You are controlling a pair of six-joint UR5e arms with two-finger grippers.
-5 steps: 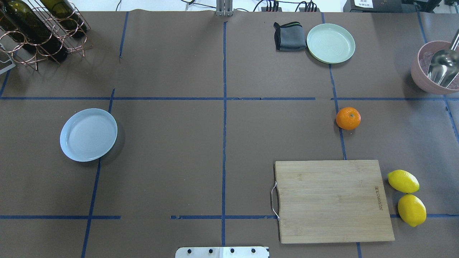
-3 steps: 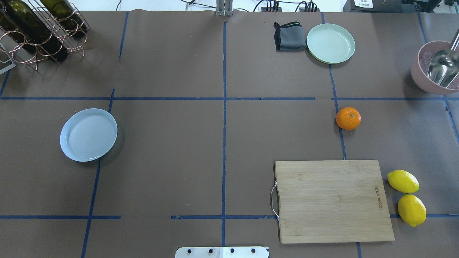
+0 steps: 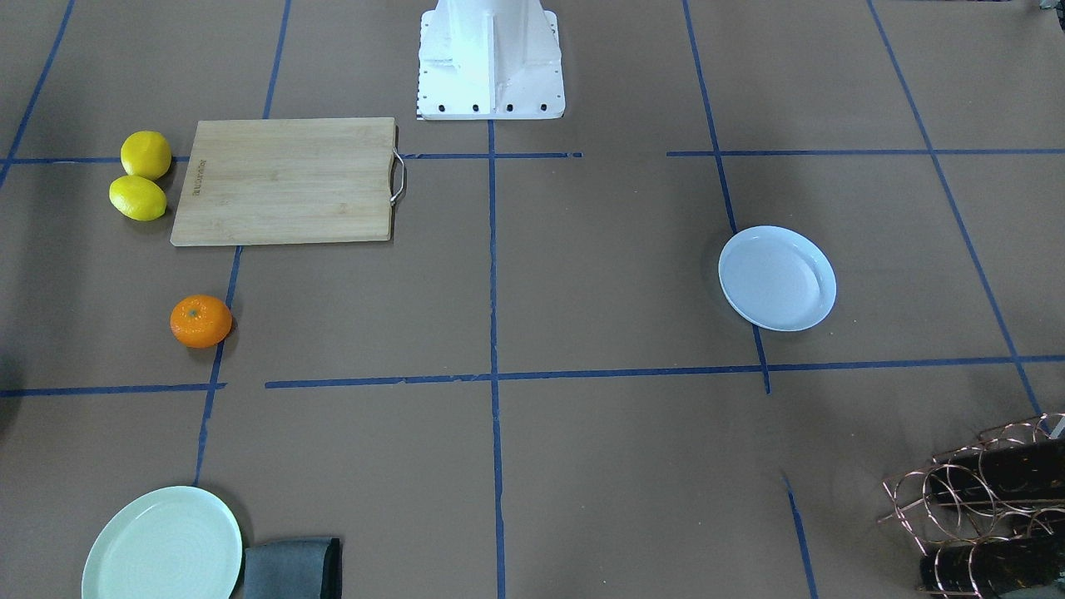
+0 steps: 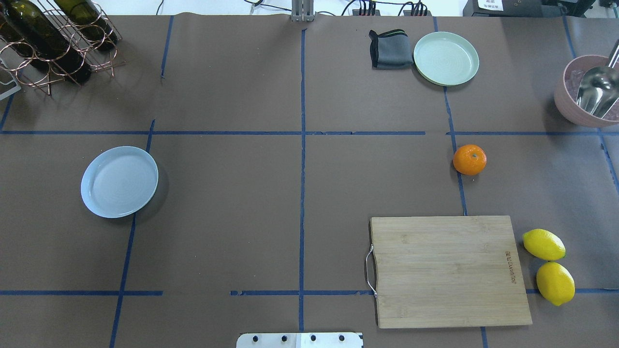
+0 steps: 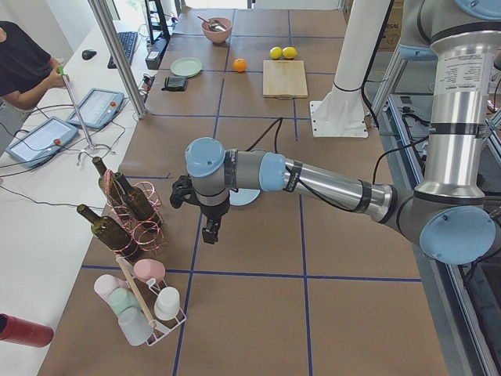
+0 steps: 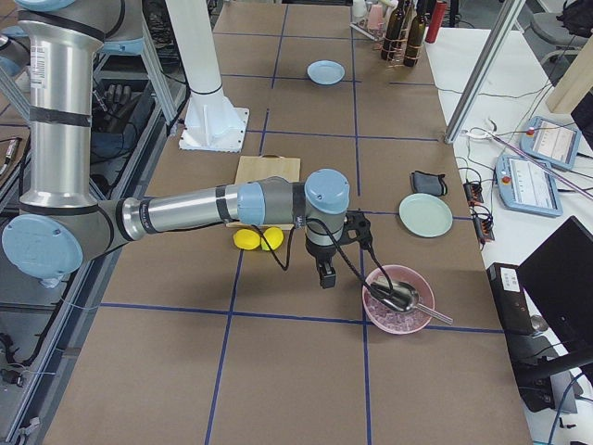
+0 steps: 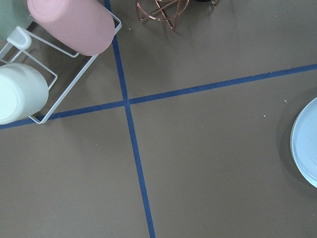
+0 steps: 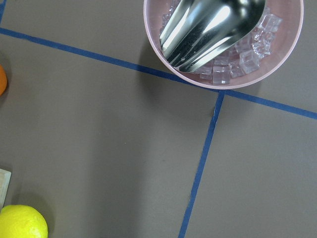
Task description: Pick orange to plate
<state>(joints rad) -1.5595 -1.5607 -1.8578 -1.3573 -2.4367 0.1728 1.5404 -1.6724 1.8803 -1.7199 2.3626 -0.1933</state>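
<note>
The orange [image 4: 469,160] rests on the brown table on the right half, on a blue tape line beyond the cutting board; it also shows as orange [image 3: 200,321] and, far off, orange [image 5: 239,65]. The bluish-white plate [image 4: 119,181] lies empty on the left half, and its rim enters the left wrist view as plate [image 7: 307,148]. My left gripper [image 5: 211,231] hangs over the table near that plate, toward the table's left end. My right gripper [image 6: 324,275] hangs between the lemons and the pink bowl. Both grippers show only in the side views, so I cannot tell open from shut.
A pale green plate [image 4: 446,58] and a folded grey cloth [image 4: 390,49] lie at the back right. A wooden cutting board [image 4: 447,270] and two lemons [image 4: 543,244] sit front right. A pink bowl [image 4: 585,94] with ice and a scoop, a wine rack [image 4: 53,38], a cup rack [image 5: 145,301].
</note>
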